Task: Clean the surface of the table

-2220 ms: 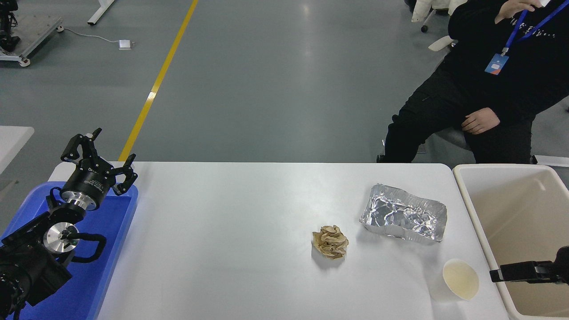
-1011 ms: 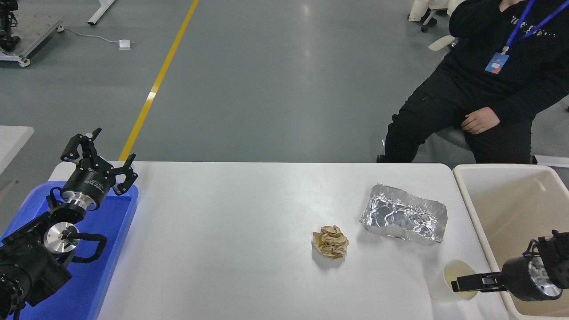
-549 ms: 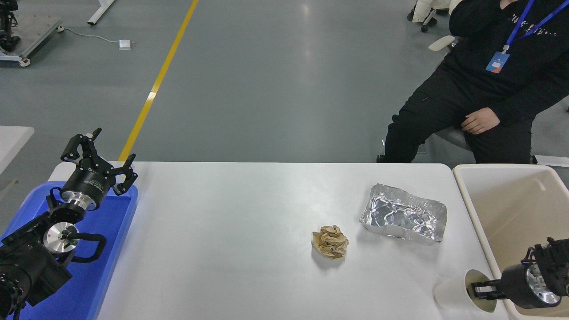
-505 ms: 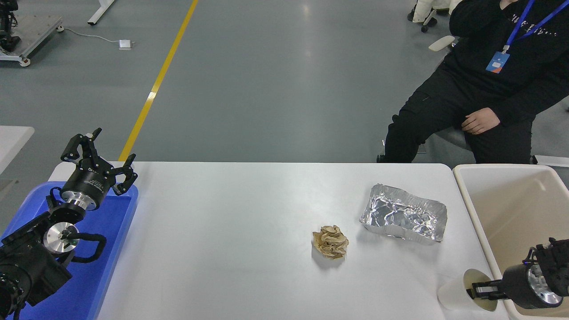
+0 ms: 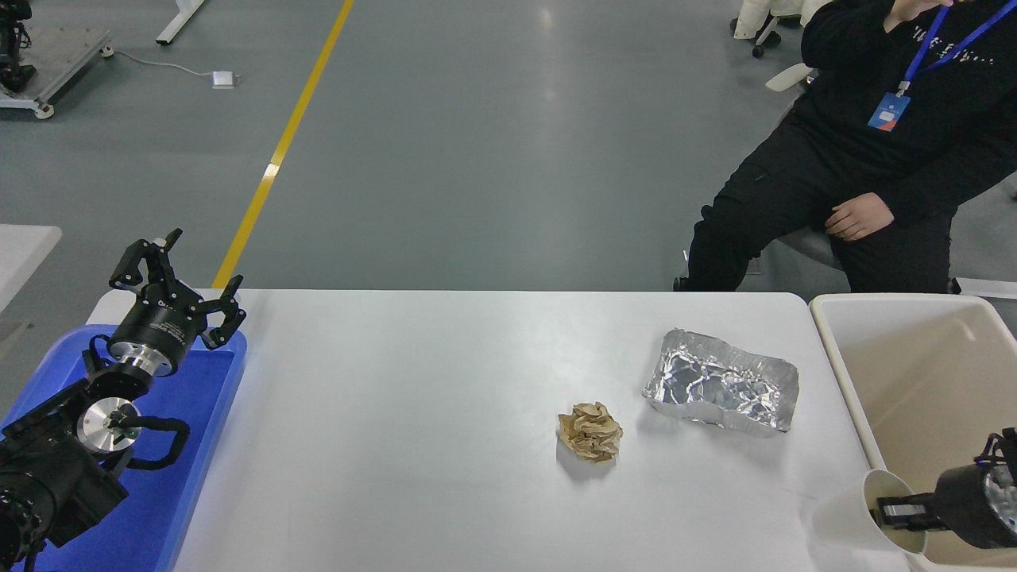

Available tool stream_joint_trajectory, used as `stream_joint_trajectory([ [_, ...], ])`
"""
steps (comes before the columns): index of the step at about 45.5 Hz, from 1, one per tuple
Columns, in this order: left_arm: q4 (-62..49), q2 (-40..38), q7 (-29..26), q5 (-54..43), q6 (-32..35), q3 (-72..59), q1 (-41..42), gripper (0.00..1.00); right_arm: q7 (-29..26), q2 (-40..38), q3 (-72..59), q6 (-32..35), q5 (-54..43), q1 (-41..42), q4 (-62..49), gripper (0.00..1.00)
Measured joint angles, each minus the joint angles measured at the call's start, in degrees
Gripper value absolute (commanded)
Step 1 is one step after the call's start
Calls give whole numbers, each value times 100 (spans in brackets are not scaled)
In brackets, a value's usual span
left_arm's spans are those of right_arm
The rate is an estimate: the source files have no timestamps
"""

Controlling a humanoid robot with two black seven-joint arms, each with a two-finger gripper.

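The white table surface (image 5: pixel 413 429) holds a crumpled brown paper ball (image 5: pixel 590 431) near the middle and a crushed foil tray (image 5: pixel 721 381) to its right. My right gripper (image 5: pixel 894 508) at the lower right is shut on the rim of a white paper cup (image 5: pixel 856 520), which is tipped on its side at the table's right edge, beside the beige bin (image 5: pixel 914 373). My left gripper (image 5: pixel 171 282) is parked at the lower left over the blue tray (image 5: pixel 203 397), its fingers spread open and empty.
A person in black sits at the far right, one hand (image 5: pixel 856 216) on a knee. The beige bin's inside shows nothing in it. Grey floor with a yellow line (image 5: pixel 278 151) lies beyond the table.
My right gripper reached the upright cup, closed on its rim, tipped it over and has carried it right, toward the beige bin. The left arm has not moved.
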Motion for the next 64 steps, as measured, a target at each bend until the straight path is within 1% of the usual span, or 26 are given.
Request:
stream_joint_trajectory([
  [8, 0, 0, 0, -2, 0, 0, 0, 100, 7, -778, 15, 621, 2, 637, 536, 0],
  [16, 0, 0, 0, 0, 0, 0, 0, 100, 18, -1611, 141, 1685, 13, 1615, 805, 0],
  [20, 0, 0, 0, 0, 0, 0, -1, 100, 25, -1911, 287, 2034, 26, 1968, 860, 0],
  [27, 0, 0, 0, 0, 0, 0, 0, 100, 27, -2361, 775, 2395, 34, 2376, 897, 0],
  [36, 0, 0, 0, 0, 0, 0, 0, 100, 28, -2602, 1251, 2609, 19, 2580, 861, 0],
  [41, 0, 0, 0, 0, 0, 0, 0, 100, 16, -2602, 1374, 2660, -18, 2626, 680, 0],
  [45, 0, 0, 0, 1, 0, 0, 0, 100, 9, -2455, 1422, 2686, -34, 2645, 392, 0],
  [55, 1, 0, 0, 1, 0, 0, 1, 100, -12, -1696, 1446, 2714, -21, 2470, -922, 0],
  [59, 0, 0, 0, 1, 0, 0, 1, 100, -16, -1282, 1442, 2550, 81, 2211, -1547, 0],
  [64, 0, 1, 0, 1, 0, 0, 0, 100, -19, -708, 1440, 2113, 440, 1729, -2433, 0],
])
